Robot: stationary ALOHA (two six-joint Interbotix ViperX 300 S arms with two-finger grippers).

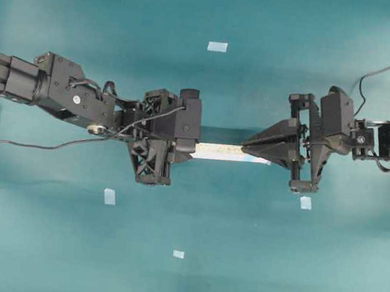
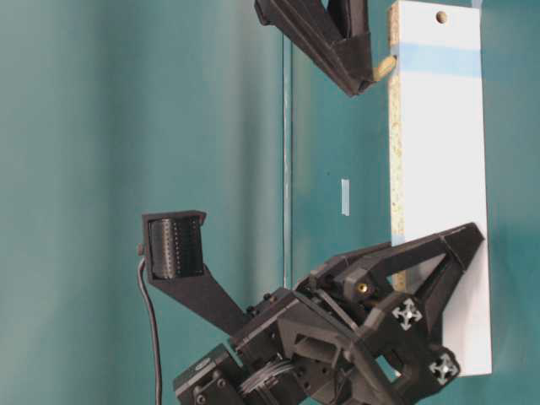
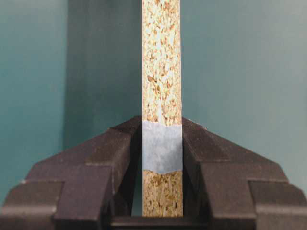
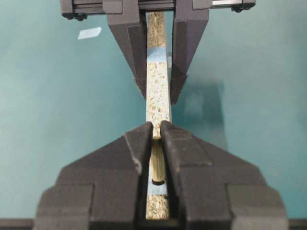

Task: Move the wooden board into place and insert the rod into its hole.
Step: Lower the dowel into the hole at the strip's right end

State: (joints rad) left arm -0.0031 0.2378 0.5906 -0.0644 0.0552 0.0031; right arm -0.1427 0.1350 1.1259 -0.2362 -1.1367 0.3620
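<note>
Long narrow white-faced wooden board [image 2: 443, 169] with speckled tan chipboard edge held on edge on the teal tabletop [image 1: 251, 267], between the two arms. Left gripper [image 3: 162, 143] clamped across the board at a pale blue patch. Right gripper [image 4: 157, 129] clenched on the short cream-beige wooden rod [image 4: 157, 165]; rod end sits at the hole in the board's edge beside a second blue patch. Small pale-blue tape squares [image 1: 217, 47] lie scattered on the tabletop.
</note>
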